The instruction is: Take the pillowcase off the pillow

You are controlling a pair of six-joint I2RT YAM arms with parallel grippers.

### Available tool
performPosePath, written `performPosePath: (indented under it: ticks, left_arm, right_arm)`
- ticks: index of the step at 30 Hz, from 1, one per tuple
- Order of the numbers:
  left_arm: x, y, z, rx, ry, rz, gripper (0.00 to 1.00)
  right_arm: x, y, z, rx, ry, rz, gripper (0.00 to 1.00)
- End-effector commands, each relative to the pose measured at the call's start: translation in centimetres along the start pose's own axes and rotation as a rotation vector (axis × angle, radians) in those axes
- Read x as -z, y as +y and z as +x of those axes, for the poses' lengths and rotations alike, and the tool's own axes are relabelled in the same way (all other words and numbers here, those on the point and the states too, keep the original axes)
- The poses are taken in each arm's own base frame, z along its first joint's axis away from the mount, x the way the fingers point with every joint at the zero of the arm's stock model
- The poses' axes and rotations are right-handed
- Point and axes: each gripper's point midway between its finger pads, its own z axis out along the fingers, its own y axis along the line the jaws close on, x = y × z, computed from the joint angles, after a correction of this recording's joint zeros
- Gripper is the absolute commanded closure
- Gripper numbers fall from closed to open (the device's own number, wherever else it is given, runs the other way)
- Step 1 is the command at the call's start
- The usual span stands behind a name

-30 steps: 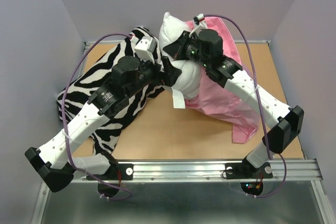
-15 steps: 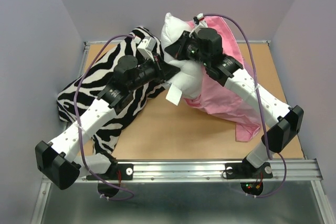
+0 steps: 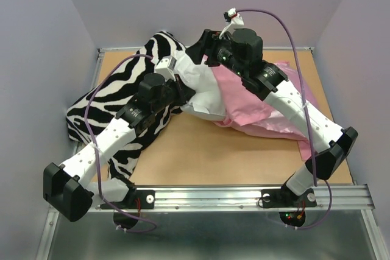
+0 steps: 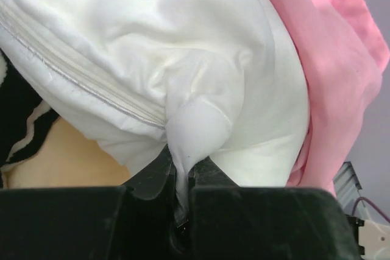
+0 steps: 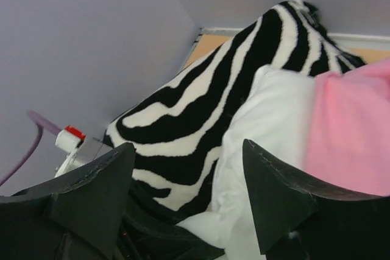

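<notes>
The white pillow (image 3: 200, 88) lies on the table, its left end bare and the rest inside the pink pillowcase (image 3: 262, 112). My left gripper (image 3: 184, 94) is shut on a pinch of the pillow's white fabric (image 4: 194, 127), held between the jaws. Pink pillowcase (image 4: 344, 83) covers the pillow's right side in the left wrist view. My right gripper (image 3: 205, 43) hangs open above the pillow's far end, nothing between its fingers (image 5: 285, 194). Below it show the pillow (image 5: 271, 120) and the pillowcase (image 5: 353, 132).
A black-and-white zebra-striped pillow (image 3: 119, 98) fills the table's left side, touching the white pillow and lying under my left arm. Purple walls close in the back and both sides. Bare wooden table (image 3: 207, 156) shows at the front middle.
My left gripper closed on the pillow's near end. My right gripper opened, let go of the pillow and lifted back. The pillow dropped from upright to flat, and the pillowcase spread to the right.
</notes>
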Motion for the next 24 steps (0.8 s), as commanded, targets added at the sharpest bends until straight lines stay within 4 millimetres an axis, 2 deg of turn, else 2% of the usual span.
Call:
performPosePath:
  ticks: [1,3,6,7,12,13,15,16,17,18,20,21,22,23,24]
  left_arm:
    - [2.0,-1.3,-1.4,-0.055,-0.071,0.057,1.00]
    - [2.4,-0.7,-0.6,-0.063,-0.061,0.049,1.00]
    - [2.7,0.1,0.8,-0.068,-0.039,0.039,1.00]
    - [2.9,0.3,1.1,-0.069,-0.036,0.037,1.00]
    - [2.9,1.9,3.8,-0.047,0.001,0.023,1.00]
    - [3.0,2.0,4.0,-0.045,0.000,0.022,1.00]
    - [3.0,2.5,4.7,-0.042,0.010,0.016,1.00]
    - [3.1,2.6,5.0,-0.039,0.009,0.014,1.00]
    - [3.2,2.7,5.1,-0.037,0.010,0.014,1.00]
    - [3.3,2.9,5.5,-0.035,0.016,0.010,1.00]
    - [3.6,2.9,5.3,-0.033,0.005,0.013,1.00]
    - [3.8,2.9,5.4,-0.033,0.006,0.015,1.00]
    - [4.1,2.8,5.3,-0.033,0.001,0.018,1.00]
    - [4.3,2.8,5.4,-0.032,0.000,0.017,1.00]
    - [4.4,2.9,5.4,-0.029,-0.003,0.013,1.00]
  right_arm:
    - [1.8,-1.7,-4.4,0.139,-0.117,0.137,0.22]
    - [1.3,-4.3,-2.8,0.204,-0.059,0.242,0.20]
    - [0.1,-5.9,-0.5,0.253,0.017,0.278,0.18]
    - [-0.9,-6.9,1.2,0.278,0.069,0.301,0.18]
    - [-3.3,-10.0,5.0,0.349,0.174,0.376,0.15]
    - [-3.8,-10.8,6.3,0.359,0.209,0.392,0.15]
    - [-4.2,-12.1,7.3,0.375,0.232,0.438,0.15]
    - [-4.2,-13.3,8.1,0.389,0.255,0.485,0.18]
    - [-4.0,-14.1,8.1,0.400,0.256,0.524,0.23]
    - [-3.6,-15.2,7.8,0.416,0.248,0.582,0.36]
    - [-3.0,-16.4,6.9,0.406,0.227,0.639,0.51]
    - [-2.2,-16.8,5.6,0.395,0.192,0.674,0.57]
    - [-1.5,-18.1,4.5,0.370,0.174,0.705,0.63]
    - [-1.1,-18.5,3.6,0.351,0.156,0.716,0.64]
    - [0.1,-19.5,1.6,0.323,0.116,0.743,0.67]
